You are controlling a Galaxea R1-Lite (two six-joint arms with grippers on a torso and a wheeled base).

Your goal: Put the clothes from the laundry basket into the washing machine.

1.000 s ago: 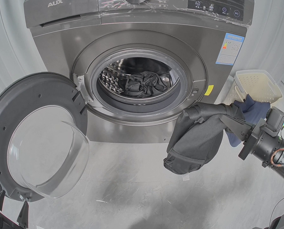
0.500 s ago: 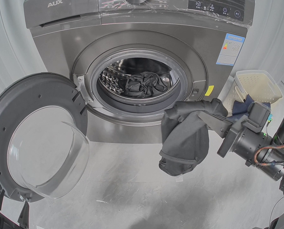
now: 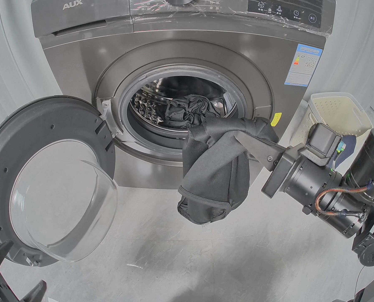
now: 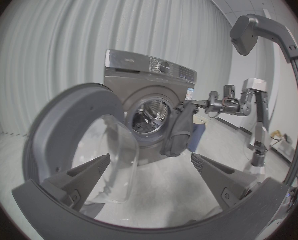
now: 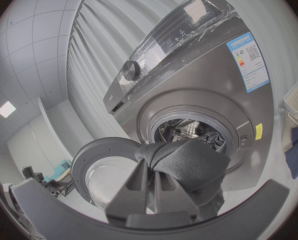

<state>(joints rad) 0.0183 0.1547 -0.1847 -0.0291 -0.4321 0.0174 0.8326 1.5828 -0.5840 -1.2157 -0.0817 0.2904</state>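
**One dark grey garment (image 3: pixel 212 168) hung before the drum, most of it below the rim**

The right gripper (image 3: pixel 240 136) was closed on a bunched fold at the top of the dark grey garment. It held it near the lower right edge of the drum opening (image 3: pixel 182 101) of the washing machine (image 3: pixel 82 59). The rest of the cloth hung down in a long bag shape, in front of the machine's front panel and above the floor (image 3: pixel 161 240). Another dark garment (image 3: pixel 187 110) lay already inside the drum. The door (image 3: pixel 48 177) stood wide open on the left, well apart from the cloth. The left gripper (image 4: pixel 150 156) was rising and turning low beside that door, its fingers spread and empty. In the laundry basket (image 3: pixel 342 110), at the right of the machine, a blue cloth (image 3: pixel 346 145) remained, draped over the edge.

The main risk, in my judgement, was the hanging part. If the gripper went straight in at this height, the low bulk could press against the rim and stay outside. A release too early would drop the garment on the floor. The hold was on one fold only, so a pull against the rim could also draw the cloth out of the fingers.
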